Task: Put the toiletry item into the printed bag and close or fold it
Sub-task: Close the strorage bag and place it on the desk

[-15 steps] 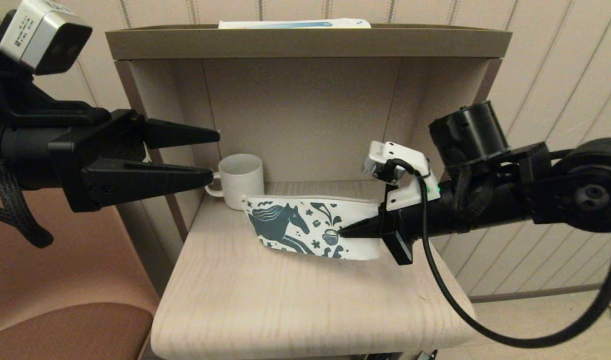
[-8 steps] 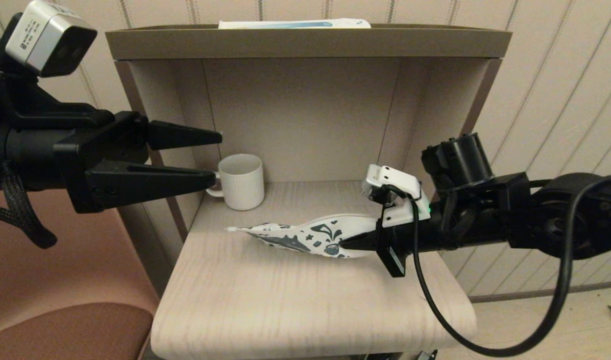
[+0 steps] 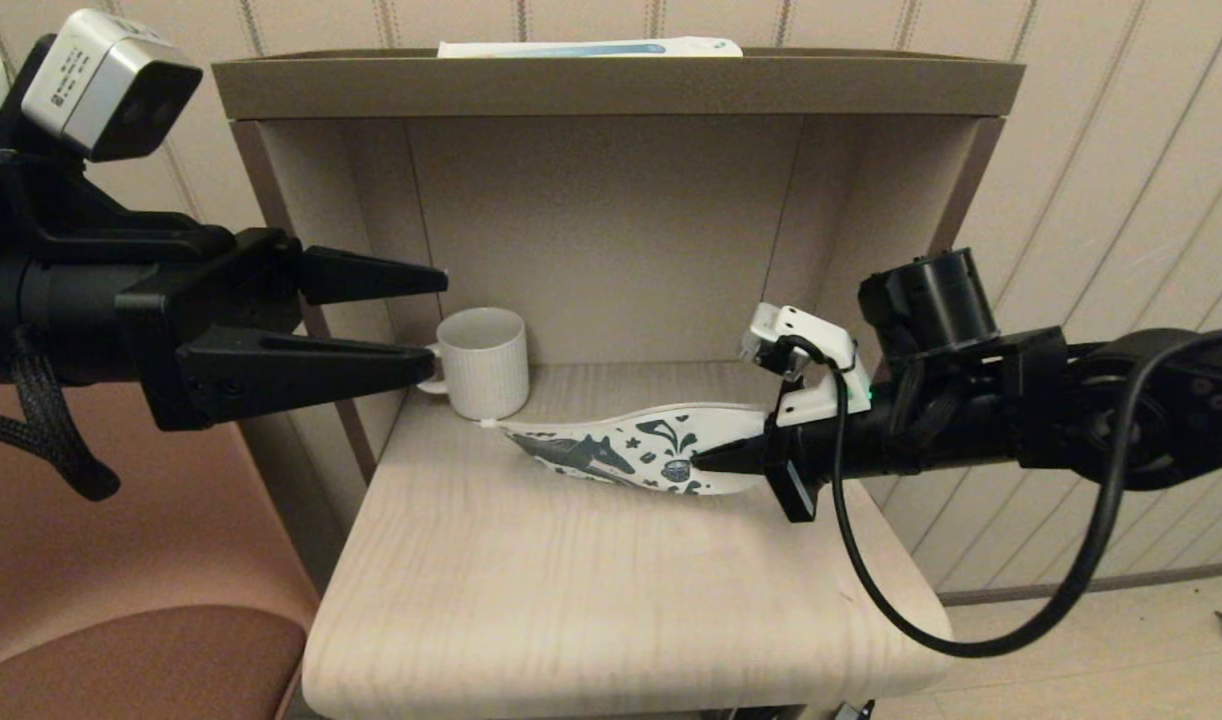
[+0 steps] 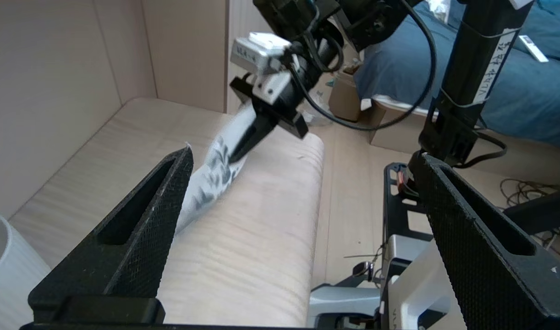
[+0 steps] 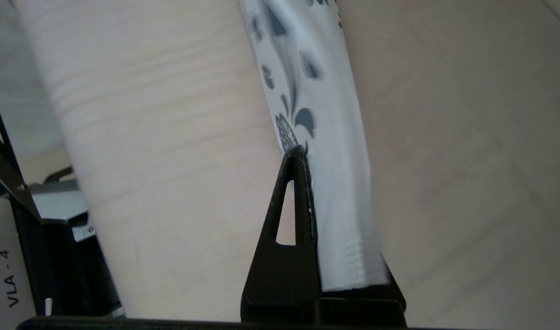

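The printed bag [image 3: 636, 450], white with a dark teal horse and leaf motifs, hangs nearly flat just above the light wooden shelf [image 3: 571, 600]. My right gripper [image 3: 699, 462] is shut on its right end; in the right wrist view the bag [image 5: 307, 91] runs out from between the closed fingers [image 5: 296, 201]. The bag [image 4: 211, 176] also shows in the left wrist view. My left gripper [image 3: 426, 315] is open and empty, held at the left next to the mug. The small white squeeze tube is not in view.
A cream ribbed mug [image 3: 483, 362] stands at the back left of the shelf, close to the bag's left tip. The shelf has back and side walls and a top board carrying a long white-and-blue box [image 3: 589, 47]. A reddish-brown seat [image 3: 131, 650] is at the lower left.
The bag has gone from upright, horse facing me, to nearly flat. My right gripper dropped and turned with it, then rose slightly and drew right. The left gripper barely moved.
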`<state>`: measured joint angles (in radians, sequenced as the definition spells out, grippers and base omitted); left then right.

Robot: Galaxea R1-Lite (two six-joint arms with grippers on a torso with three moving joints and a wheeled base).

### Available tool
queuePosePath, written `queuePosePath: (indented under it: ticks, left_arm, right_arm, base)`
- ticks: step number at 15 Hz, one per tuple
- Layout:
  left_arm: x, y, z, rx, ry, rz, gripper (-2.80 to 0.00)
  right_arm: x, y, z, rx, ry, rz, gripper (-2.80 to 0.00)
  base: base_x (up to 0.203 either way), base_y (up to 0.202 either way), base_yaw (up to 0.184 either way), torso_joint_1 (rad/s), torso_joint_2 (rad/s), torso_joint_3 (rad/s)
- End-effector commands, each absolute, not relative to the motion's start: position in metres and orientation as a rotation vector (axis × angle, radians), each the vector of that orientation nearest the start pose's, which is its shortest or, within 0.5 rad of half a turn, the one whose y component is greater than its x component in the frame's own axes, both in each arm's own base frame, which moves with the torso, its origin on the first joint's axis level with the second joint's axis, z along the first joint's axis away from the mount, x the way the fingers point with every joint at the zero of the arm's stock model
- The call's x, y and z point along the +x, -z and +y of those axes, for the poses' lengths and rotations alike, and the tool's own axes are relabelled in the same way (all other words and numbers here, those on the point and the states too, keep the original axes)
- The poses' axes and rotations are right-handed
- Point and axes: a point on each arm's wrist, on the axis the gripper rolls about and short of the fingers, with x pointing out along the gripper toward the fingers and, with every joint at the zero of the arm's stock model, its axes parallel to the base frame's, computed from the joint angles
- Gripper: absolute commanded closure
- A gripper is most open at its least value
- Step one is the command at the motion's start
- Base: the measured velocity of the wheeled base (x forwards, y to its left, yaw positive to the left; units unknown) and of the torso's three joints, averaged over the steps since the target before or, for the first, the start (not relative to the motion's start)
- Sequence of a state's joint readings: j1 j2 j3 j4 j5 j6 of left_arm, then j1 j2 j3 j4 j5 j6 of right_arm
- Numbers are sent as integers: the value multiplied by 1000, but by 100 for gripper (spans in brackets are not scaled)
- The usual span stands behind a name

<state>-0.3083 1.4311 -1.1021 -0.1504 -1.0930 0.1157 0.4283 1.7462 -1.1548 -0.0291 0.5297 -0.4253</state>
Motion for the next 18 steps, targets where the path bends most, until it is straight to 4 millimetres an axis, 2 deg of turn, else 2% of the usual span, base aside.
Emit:
queuePosePath:
  ticks: [1, 4, 9, 10, 11, 15, 18]
  left_arm:
    - [220, -295, -91, 21, 1413, 99, -280]
    - [220, -295, -91, 21, 1413, 99, -280]
    - [220, -294, -93, 20, 1420, 103, -280]
    - [220, -295, -93, 20, 1420, 102, -280]
    - [220, -295, -93, 20, 1420, 101, -280]
    - [221, -293, -94, 18, 1421, 107, -280]
    - [222, -293, -94, 18, 1421, 107, -280]
  right_arm:
    - [292, -206, 141, -333, -1039, 385, 0]
    - [302, -198, 127, -285, -1022, 424, 0]
    - [308, -192, 125, -244, -1009, 458, 0]
    - [308, -193, 124, -236, -1006, 459, -107]
    - [308, -194, 124, -234, -1004, 459, -280]
    - [308, -200, 124, -234, -998, 438, -280]
    - [300, -209, 119, -238, -994, 410, -280]
  base:
    - [0, 0, 0, 0, 0, 0]
    - [0, 0, 0, 0, 0, 0]
    - [0, 0, 0, 0, 0, 0]
    - [0, 0, 0, 0, 0, 0]
    - [0, 0, 0, 0, 0, 0]
    - [0, 0, 0, 0, 0, 0]
    - [0, 0, 0, 0, 0, 0]
